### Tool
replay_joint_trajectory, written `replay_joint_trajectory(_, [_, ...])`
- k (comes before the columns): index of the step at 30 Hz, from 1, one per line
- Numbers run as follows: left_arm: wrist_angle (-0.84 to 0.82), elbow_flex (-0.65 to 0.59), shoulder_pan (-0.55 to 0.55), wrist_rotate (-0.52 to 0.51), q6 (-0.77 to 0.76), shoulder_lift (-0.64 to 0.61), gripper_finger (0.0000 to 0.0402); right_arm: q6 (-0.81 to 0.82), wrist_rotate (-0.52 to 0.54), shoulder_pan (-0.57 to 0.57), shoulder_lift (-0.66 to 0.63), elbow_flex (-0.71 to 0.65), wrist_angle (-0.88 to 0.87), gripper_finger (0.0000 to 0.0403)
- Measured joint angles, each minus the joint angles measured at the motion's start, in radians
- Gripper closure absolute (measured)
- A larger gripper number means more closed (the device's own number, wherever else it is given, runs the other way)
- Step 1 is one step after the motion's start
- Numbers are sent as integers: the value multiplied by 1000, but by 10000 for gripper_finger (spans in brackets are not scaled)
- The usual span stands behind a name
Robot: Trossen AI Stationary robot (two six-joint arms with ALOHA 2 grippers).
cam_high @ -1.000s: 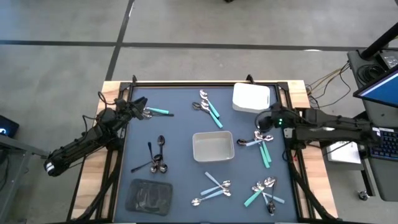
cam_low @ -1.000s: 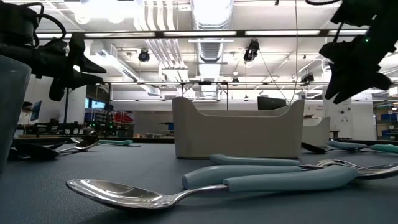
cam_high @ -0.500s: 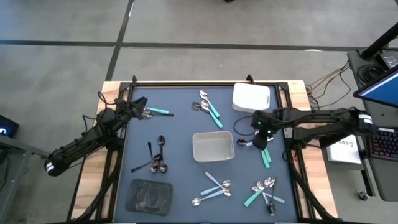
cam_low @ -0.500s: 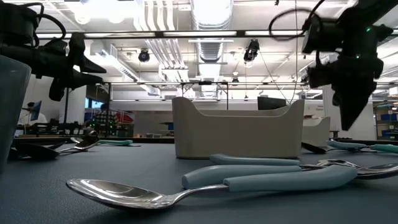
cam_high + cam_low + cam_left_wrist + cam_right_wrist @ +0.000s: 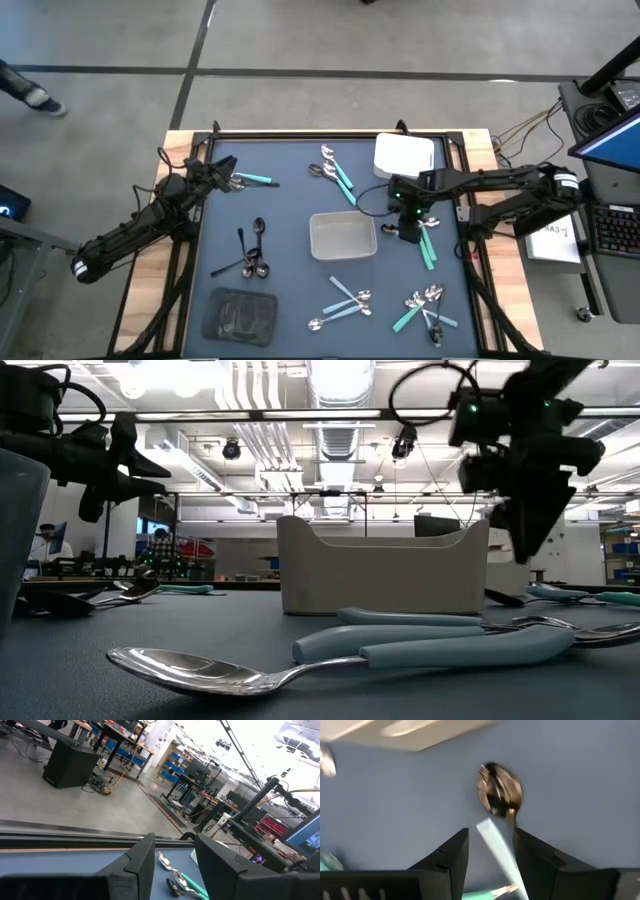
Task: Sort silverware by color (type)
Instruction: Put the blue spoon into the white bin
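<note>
Silverware lies in groups on the blue mat: teal-handled pieces (image 5: 338,170), black ones (image 5: 252,255), pale-blue ones (image 5: 345,300) and a mixed heap (image 5: 425,310). My right gripper (image 5: 406,230) hangs open, pointing steeply down, right of the grey tray (image 5: 342,236). In its wrist view the right gripper (image 5: 490,851) has its fingers either side of a pale-blue-handled spoon (image 5: 499,794), above it and clear of it. The spoon lies flat on the mat. My left gripper (image 5: 226,172) waits open and level at the far left, near a teal-handled spoon (image 5: 182,882).
A white tray (image 5: 404,157) stands at the far right, just beyond my right gripper. A dark tray (image 5: 240,313) sits at the near left. Teal-handled pieces and a black spoon lie right beside the spoon under my right gripper.
My right gripper has swung from beside the white tray toward the table's centre and a little nearer. It has tipped from slanting down to steeply down and rolled about its own axis. It now hangs over the pale-blue-handled spoon. Its fingers stay open.
</note>
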Motion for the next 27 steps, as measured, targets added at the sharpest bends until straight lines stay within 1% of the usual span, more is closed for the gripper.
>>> replay_joint_trajectory(3, [0, 0, 0, 0, 0, 0, 278, -236, 6, 22, 33, 27, -4, 259])
replay_joint_trajectory(4, [0, 0, 0, 0, 0, 0, 278, -291, 7, 29, 43, 29, -6, 259])
replay_joint_trajectory(7, [0, 0, 0, 0, 0, 0, 278, -371, 7, 40, 78, 30, -23, 259])
replay_joint_trajectory(10, [0, 0, 0, 0, 0, 0, 278, -389, 13, 40, 119, 30, -54, 259])
replay_joint_trajectory(16, [0, 0, 0, 0, 0, 0, 278, -403, 107, 40, 186, 30, -56, 259])
replay_joint_trajectory(23, [0, 0, 0, 0, 0, 0, 278, -440, 111, 40, 265, 31, -59, 262])
replay_joint_trajectory(27, [0, 0, 0, 0, 0, 0, 278, -431, 113, 40, 295, 35, -58, 278])
